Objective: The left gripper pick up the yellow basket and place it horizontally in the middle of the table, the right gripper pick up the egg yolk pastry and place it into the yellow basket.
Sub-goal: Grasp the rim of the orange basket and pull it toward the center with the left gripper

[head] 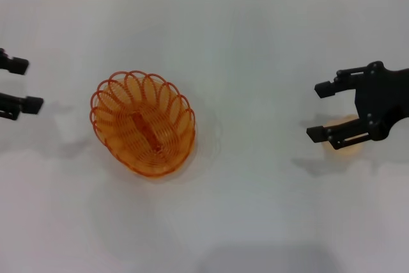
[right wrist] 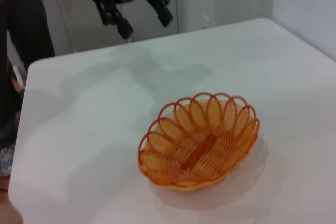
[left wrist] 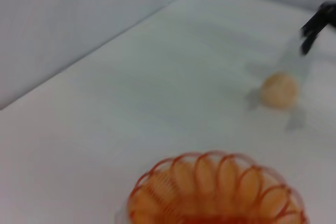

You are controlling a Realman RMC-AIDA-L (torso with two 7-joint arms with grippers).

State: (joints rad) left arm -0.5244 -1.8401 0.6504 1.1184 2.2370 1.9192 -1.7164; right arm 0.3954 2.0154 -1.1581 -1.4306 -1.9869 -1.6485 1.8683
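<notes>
Right gripper [head: 323, 110] fingers spread wide, hovering over the pastry [head: 346, 133] near the table's [head: 255, 43] right edge; nothing gripped. Head view hides most of the pastry under the lower finger; left wrist view shows it whole, a round pale bun [left wrist: 279, 91] sitting apart from the fingers. Left gripper [head: 29, 84] fingers open, empty, at the left edge. Basket [head: 144, 123], oval orange wire with looped rim, sits upright left of centre; right wrist view shows its see-through ribbed bowl [right wrist: 199, 140].
</notes>
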